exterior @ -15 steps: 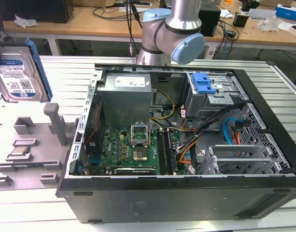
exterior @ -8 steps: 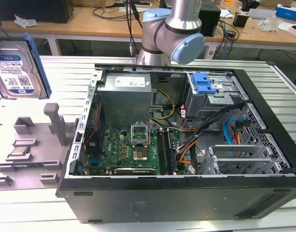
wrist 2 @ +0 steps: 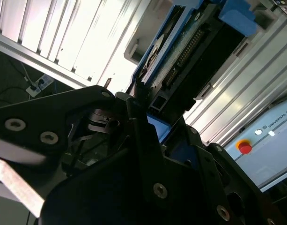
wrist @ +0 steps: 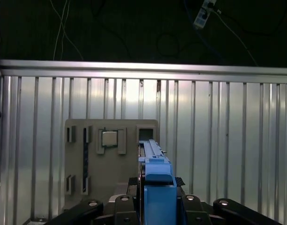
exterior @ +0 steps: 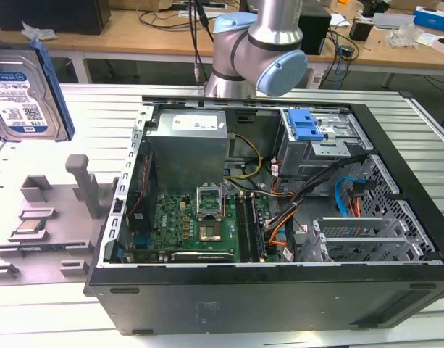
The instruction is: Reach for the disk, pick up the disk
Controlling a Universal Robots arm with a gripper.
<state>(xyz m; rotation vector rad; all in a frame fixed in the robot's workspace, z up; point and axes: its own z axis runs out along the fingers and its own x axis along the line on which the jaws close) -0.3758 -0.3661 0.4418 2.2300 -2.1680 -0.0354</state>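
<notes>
Black robot hand [wrist: 156,206]: closed on the flat silver metal disk with blue plastic frame [wrist: 158,176].
Disk place: in the air, well above grey plastic holder [exterior: 59,210].
Progress: reach and pick-up look done.

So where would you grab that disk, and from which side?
Probably across its two broad flat faces, coming in at a thin edge. The disk is a slim slab standing upright, so its faces give parallel surfaces to pinch. In the first wrist view the gripper seems to clamp it just so.

Exterior view over open case [exterior: 265,297]; both wrist views tight on disk [wrist 2: 183,54] [wrist: 156,187].
</notes>
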